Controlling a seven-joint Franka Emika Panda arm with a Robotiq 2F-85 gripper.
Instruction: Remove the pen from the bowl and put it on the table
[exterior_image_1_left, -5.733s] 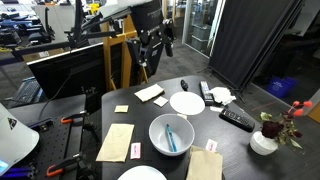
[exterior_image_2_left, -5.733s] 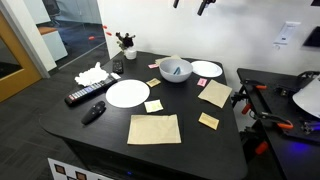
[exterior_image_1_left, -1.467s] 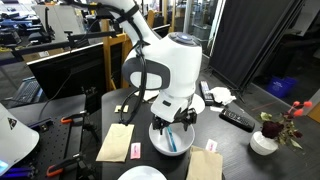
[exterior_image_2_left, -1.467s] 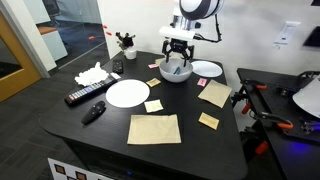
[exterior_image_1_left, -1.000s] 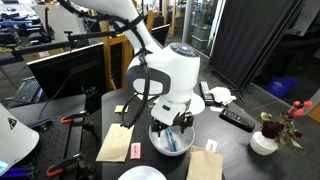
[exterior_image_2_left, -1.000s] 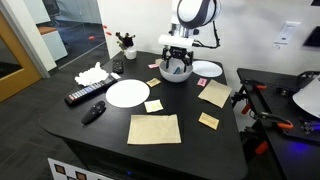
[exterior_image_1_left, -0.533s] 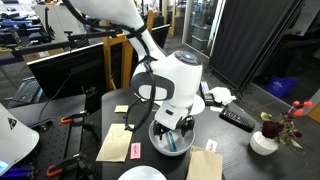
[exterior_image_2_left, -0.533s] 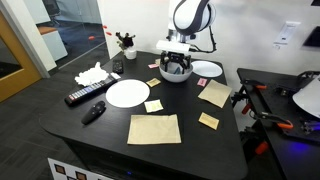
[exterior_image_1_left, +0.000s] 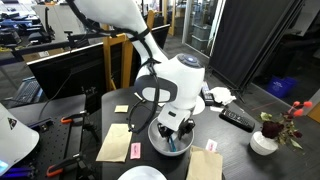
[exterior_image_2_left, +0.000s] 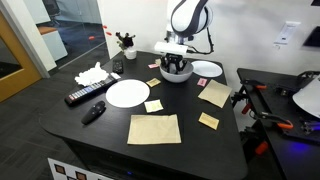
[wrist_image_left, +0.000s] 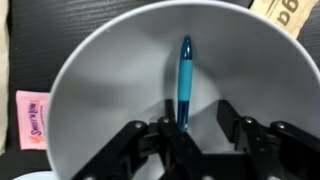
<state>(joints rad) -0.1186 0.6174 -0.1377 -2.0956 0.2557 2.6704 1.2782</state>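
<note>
In the wrist view the light-blue pen (wrist_image_left: 185, 80) lies lengthwise on the bottom of the white bowl (wrist_image_left: 100, 80). My gripper (wrist_image_left: 200, 126) reaches down inside the bowl. The pen's near end sits against the left finger (wrist_image_left: 173, 131), and a gap still shows between the pen and the right finger (wrist_image_left: 225, 121). The jaws stand partly closed around the pen's end. In both exterior views the gripper (exterior_image_1_left: 176, 134) (exterior_image_2_left: 175, 67) is sunk into the bowl (exterior_image_1_left: 158, 146) (exterior_image_2_left: 176, 77) on the dark table (exterior_image_1_left: 240, 155) (exterior_image_2_left: 100, 130).
Flat white plates (exterior_image_1_left: 186, 102) (exterior_image_2_left: 127, 93) (exterior_image_2_left: 207, 69) lie around the bowl. A black remote (exterior_image_1_left: 237, 119) (exterior_image_2_left: 82, 96), brown napkins (exterior_image_2_left: 154, 129) (exterior_image_1_left: 115, 142), a pink sachet (wrist_image_left: 35, 118) and a small flower vase (exterior_image_1_left: 265, 140) are also on the table.
The arm has sunk lower into the bowl, and the jaws have narrowed from wide open towards the pen.
</note>
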